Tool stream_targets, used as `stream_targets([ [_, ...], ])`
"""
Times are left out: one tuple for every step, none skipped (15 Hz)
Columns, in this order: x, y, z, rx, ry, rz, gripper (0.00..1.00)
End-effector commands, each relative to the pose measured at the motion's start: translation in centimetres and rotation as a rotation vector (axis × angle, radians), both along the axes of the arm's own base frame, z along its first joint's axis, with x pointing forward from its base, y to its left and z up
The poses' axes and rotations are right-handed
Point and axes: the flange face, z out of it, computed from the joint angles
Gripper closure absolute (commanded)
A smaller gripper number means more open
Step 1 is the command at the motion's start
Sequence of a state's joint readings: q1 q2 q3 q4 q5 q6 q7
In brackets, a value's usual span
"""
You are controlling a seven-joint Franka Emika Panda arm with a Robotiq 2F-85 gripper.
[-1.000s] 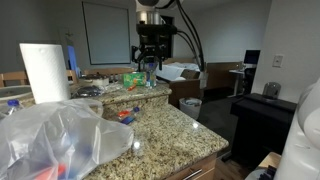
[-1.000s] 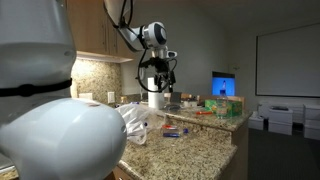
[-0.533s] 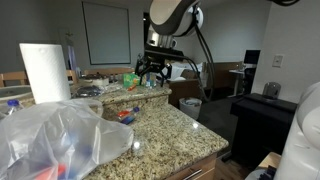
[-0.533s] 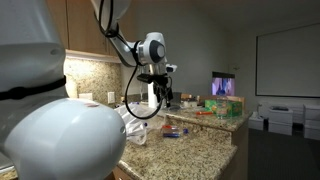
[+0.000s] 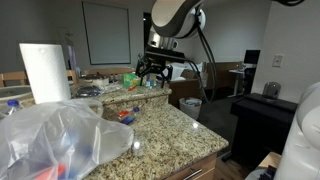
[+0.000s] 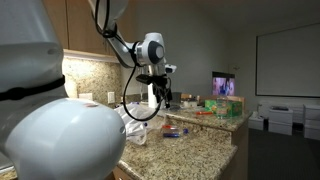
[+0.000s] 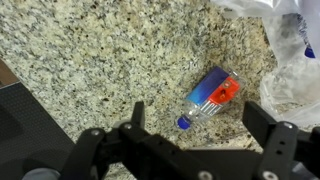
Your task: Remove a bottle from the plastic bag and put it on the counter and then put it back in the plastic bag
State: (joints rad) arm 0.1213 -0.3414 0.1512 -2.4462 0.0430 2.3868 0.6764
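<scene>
My gripper (image 7: 200, 128) hangs open and empty high over the speckled granite counter (image 7: 80, 60). It shows above the far counter in both exterior views (image 5: 150, 72) (image 6: 160, 95). The crinkled translucent plastic bag (image 7: 262, 30) fills the wrist view's top right corner and lies large in the foreground of an exterior view (image 5: 60, 140). A clear shape with blue-and-white marks (image 7: 299, 32) shows faintly through the bag; I cannot tell whether it is the bottle. A small blue-capped bottle with a blue and orange-red label (image 7: 210, 97) lies on its side on the counter between my fingers' lines, well below them.
A white paper towel roll (image 5: 45, 72) stands at the back of the counter. Green and coloured clutter (image 5: 133, 80) sits on the raised ledge behind. The counter's rounded edge (image 5: 205, 152) drops off toward the room. Dark floor lies at the wrist view's left.
A second ago the gripper pointed straight down; it has since dropped slightly and tilted. Nothing has moved in the last half second. The jaws have stayed open.
</scene>
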Motion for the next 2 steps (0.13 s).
stream_targets([
  [0.01, -0.02, 0.05, 0.0, 0.001, 0.0, 0.0],
  [0.01, -0.01, 0.05, 0.0, 0.001, 0.0, 0.0],
])
